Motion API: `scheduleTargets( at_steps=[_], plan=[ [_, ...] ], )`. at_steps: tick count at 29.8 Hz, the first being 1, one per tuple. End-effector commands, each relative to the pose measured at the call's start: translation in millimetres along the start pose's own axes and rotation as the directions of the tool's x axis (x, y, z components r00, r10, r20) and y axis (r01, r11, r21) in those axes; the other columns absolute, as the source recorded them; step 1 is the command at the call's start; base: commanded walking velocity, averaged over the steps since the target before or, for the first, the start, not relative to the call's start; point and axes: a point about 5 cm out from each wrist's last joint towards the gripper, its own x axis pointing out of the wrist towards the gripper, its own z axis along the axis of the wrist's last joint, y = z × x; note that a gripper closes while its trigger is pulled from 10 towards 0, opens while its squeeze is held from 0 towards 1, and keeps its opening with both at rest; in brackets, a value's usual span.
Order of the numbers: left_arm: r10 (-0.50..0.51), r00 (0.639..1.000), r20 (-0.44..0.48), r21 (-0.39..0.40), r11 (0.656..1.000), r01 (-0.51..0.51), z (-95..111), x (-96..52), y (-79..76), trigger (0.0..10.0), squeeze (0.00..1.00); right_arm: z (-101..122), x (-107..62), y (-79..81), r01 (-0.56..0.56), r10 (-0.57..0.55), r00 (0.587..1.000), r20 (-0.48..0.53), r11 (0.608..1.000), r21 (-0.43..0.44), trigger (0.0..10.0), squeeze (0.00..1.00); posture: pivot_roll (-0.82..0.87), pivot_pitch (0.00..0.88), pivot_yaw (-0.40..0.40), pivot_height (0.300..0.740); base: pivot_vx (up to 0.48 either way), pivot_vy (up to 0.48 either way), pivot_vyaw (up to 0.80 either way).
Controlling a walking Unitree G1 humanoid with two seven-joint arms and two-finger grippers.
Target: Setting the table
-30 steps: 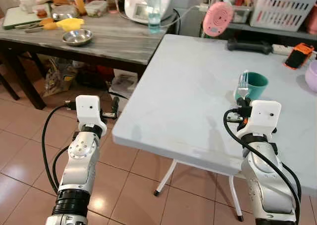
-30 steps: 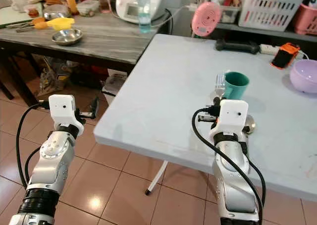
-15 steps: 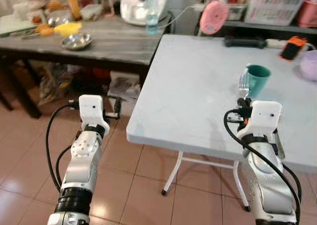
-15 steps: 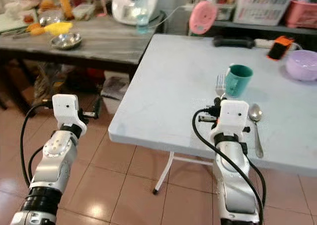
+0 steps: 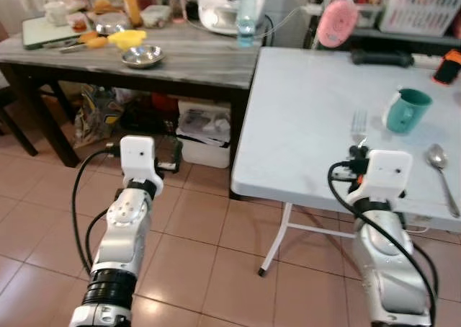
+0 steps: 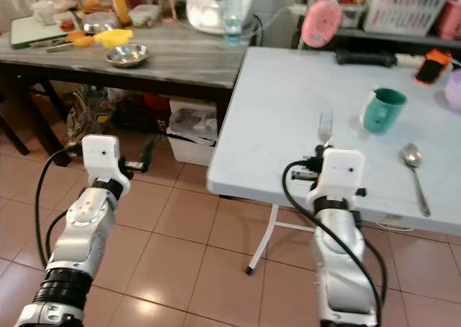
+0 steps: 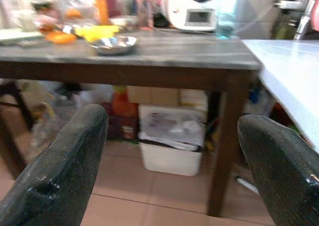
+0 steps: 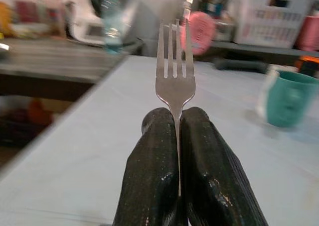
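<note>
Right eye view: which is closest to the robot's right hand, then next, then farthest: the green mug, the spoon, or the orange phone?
From the right hand, which holds a fork:
1. Green mug, just ahead and to its right on the white table.
2. Spoon, further right near the table's front edge; close to the mug's rank, but slightly farther.
3. Orange phone, at the far right back, clearly farthest.

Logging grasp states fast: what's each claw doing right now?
Left claw: open, holding nothing, over the floor beside the dark table.
Right claw: closed on the fork, tines up, at the white table edge.
</note>
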Motion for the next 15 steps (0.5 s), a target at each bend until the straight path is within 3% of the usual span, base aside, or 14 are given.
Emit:
scheduleTargets(
  at_steps=[1, 10, 15],
  plan=[
    [-0.022, 1.0, 0.002, -0.002, 1.0, 0.022, 0.8, 2.1, -7.5, 10.0, 0.0, 1.9, 1.4, -8.2, 0.026, -0.025, 1.0, 0.009, 1.0, -0.015, 10.0, 0.0, -0.11, 0.023, 0.027, 0.74, 0.0, 0.48, 0.0],
    [-0.025, 1.0, 0.003, -0.003, 1.0, 0.025, 0.6, 3.2, -9.4, 10.0, 0.0, 2.8, 2.9, -9.0, 0.033, -0.033, 0.999, 0.015, 0.999, -0.022, 10.0, 0.0, -0.11, 0.023, 0.028, 0.74, 0.0, 0.48, 0.0],
    [-0.068, 0.996, 0.058, -0.018, 0.997, 0.069, 5.0, 0.1, -13.5, 10.0, 0.0, 2.6, 2.2, -9.2, 0.037, -0.036, 0.999, 0.016, 0.999, -0.026, 10.0, 0.0, -0.11, 0.021, 0.029, 0.74, 0.0, 0.0, 0.0]
  ],
)
